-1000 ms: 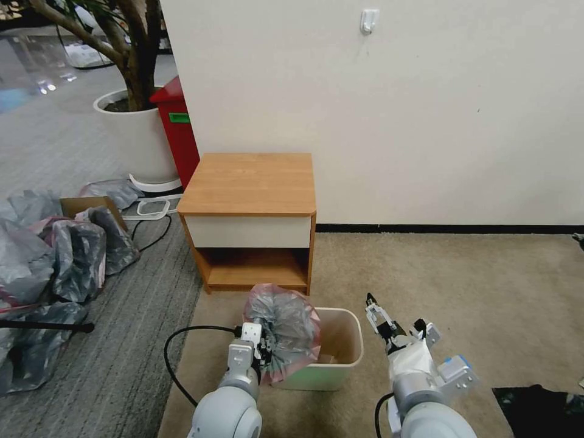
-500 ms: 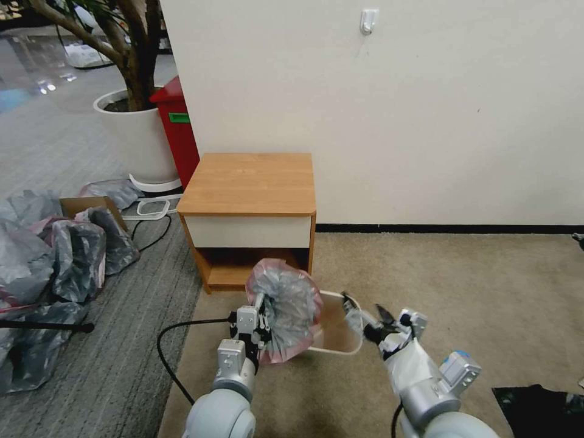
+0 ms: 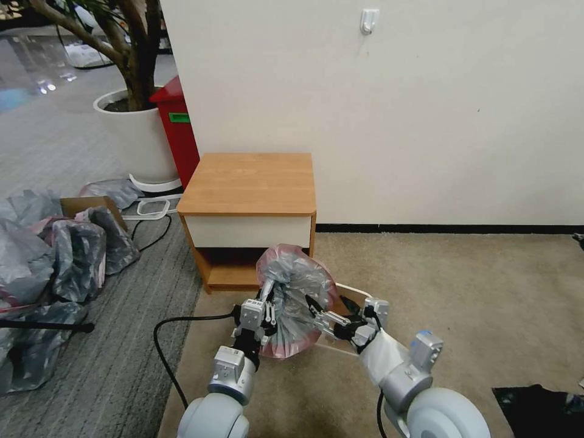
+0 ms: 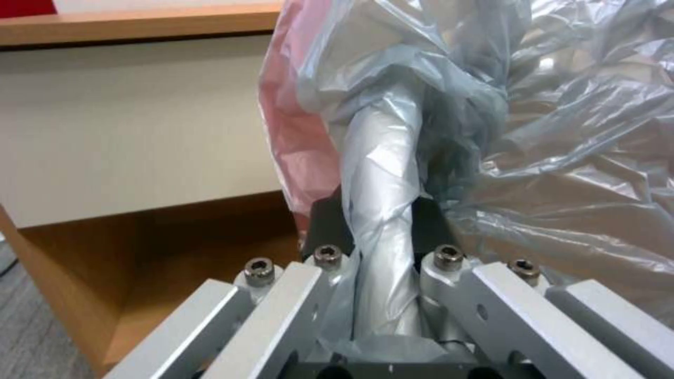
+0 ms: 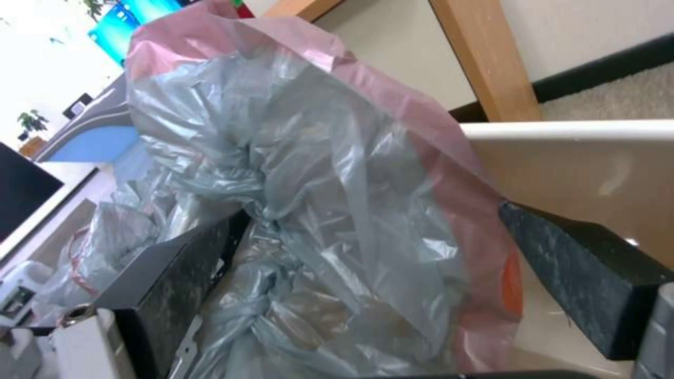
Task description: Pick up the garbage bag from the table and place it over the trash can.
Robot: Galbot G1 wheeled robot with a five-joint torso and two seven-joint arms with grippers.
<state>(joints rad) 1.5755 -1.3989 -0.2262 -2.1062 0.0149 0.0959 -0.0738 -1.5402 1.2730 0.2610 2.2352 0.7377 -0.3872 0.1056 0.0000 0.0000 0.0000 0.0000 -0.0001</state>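
trash can (image 3: 356,291) mostly behind garbage bag (image 3: 296,286)

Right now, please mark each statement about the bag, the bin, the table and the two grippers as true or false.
1. The left gripper is shut on the bag. True.
2. The bag lies on the table. False: it is held up in front of the table's open shelf, above the bin; the table top is bare.
3. The right gripper is open, with the bag's rim between its fingers. True.
4. The bag already lines the bin. False: it is bunched, and in the right wrist view the bin's rim and inner wall are bare.
5. The red bin stands right of the table. False: it stands at the table's left, by the planter.
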